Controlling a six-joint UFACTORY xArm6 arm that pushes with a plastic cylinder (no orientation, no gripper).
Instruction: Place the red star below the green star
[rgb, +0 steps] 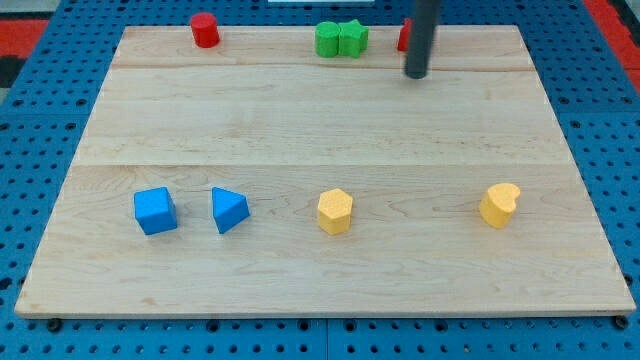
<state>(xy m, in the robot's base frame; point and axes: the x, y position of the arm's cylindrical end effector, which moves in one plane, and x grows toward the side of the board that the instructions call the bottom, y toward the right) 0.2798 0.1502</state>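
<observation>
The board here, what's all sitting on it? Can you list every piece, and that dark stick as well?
wooden board: one, light wood, fills most of the view, on a blue pegboard surface
red cylinder: one, red, top edge, towards the view's left
green blocks: two, green, touching side by side at the top edge near the middle; the right one looks like a star
red block: one, red, top edge, mostly hidden behind the rod; shape cannot be told
blue cube: one, blue, lower left
blue triangle: one, blue, just right of the cube
yellow hexagon: one, yellow, lower middle
yellow heart: one, yellow, lower right
my tip: one, dark rod, just below the hidden red block, right of the green blocks
</observation>
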